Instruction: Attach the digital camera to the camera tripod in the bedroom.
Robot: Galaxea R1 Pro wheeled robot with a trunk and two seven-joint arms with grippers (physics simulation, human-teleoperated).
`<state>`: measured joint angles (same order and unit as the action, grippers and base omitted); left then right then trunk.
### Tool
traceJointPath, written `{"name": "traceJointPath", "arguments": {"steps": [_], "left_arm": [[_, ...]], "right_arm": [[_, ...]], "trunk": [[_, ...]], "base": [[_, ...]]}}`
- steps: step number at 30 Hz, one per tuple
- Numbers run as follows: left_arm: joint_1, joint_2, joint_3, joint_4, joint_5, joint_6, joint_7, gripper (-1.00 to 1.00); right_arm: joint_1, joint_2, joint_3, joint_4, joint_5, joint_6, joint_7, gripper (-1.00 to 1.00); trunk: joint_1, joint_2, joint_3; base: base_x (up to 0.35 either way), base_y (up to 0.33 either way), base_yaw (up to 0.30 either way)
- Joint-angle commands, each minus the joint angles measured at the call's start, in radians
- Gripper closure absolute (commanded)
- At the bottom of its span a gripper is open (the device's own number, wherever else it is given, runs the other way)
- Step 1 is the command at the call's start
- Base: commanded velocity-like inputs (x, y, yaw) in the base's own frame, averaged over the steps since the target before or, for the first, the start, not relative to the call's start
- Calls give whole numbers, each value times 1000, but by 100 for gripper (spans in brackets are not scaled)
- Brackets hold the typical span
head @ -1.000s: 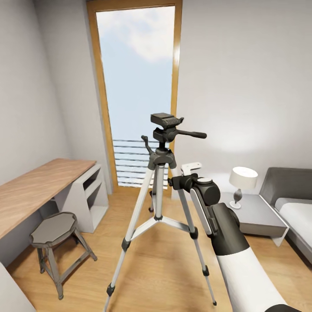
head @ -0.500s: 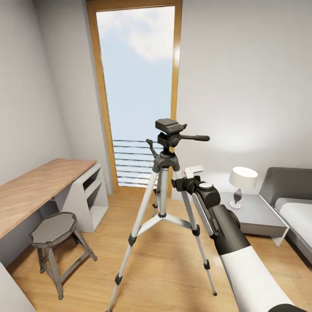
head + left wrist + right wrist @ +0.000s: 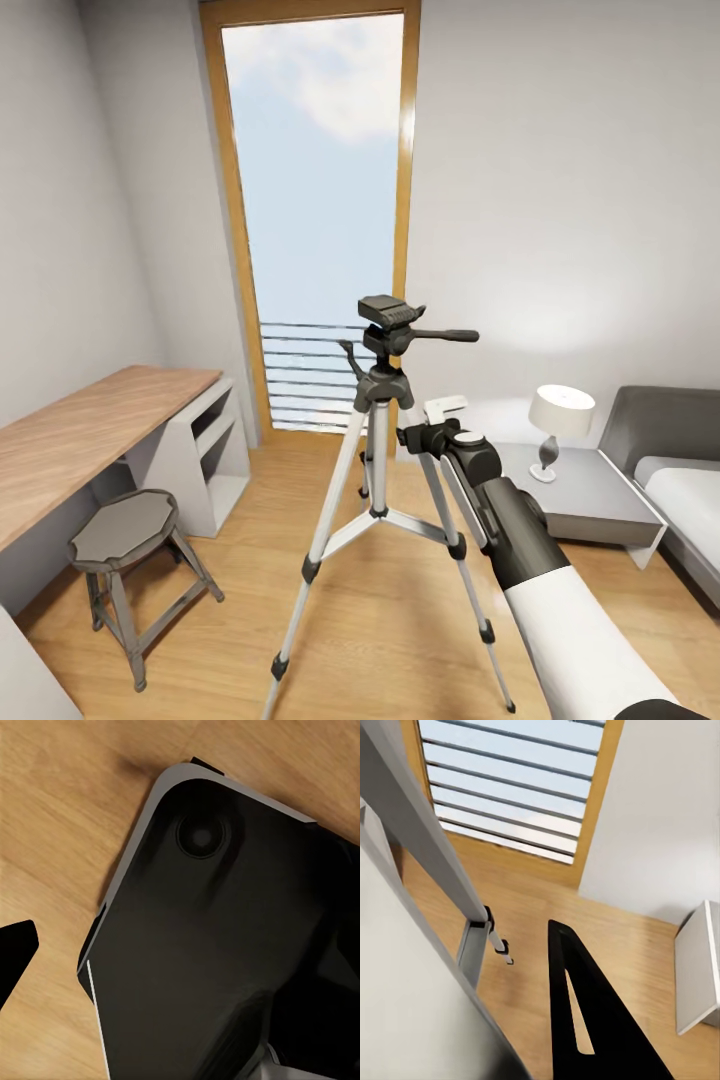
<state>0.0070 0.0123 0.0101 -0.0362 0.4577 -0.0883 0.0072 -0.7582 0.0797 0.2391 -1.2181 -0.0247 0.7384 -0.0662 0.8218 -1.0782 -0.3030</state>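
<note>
The camera tripod [image 3: 378,400] stands in the middle of the bedroom in front of the window, its black head [image 3: 388,311] bare and its pan handle [image 3: 445,336] pointing right. My right gripper [image 3: 432,426] reaches in from the lower right and is shut on the tripod's upper right leg. In the right wrist view a silver leg [image 3: 431,847] runs close beside my black finger [image 3: 585,1012]. The digital camera is out of view. The left wrist view has one black fingertip [image 3: 15,949] over the wood floor, beside my dark base [image 3: 217,937].
A wood-topped desk [image 3: 90,430] and a metal stool [image 3: 125,530] are on the left. A grey nightstand [image 3: 590,495] with a lamp [image 3: 558,415] and the bed [image 3: 690,490] are on the right. The tall window [image 3: 320,180] is behind the tripod.
The tripod has shifted with my right gripper: its head has sunk lower in the head view and its feet have slid right. The room has not shifted.
</note>
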Motion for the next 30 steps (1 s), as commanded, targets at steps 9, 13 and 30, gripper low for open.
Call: {"name": "traceJointPath", "arguments": {"steps": [9,13,30], "left_arm": [[1,0,1,-2,2,-1,1,-100],[1,0,1,-2,2,-1,1,-100],[1,0,1,-2,2,-1,1,-100]], "right_arm": [[-1,0,2,4,-10,4,-6,100],[-1,0,2,19,-12,-4,-6,100],[-1,0,0,119,-13,-136,-4,100]], "trunk": [[0,-1,-1],[0,-1,-1],[0,-1,-1]], "base": [[0,0,0],[0,0,0],[0,0,0]]}}
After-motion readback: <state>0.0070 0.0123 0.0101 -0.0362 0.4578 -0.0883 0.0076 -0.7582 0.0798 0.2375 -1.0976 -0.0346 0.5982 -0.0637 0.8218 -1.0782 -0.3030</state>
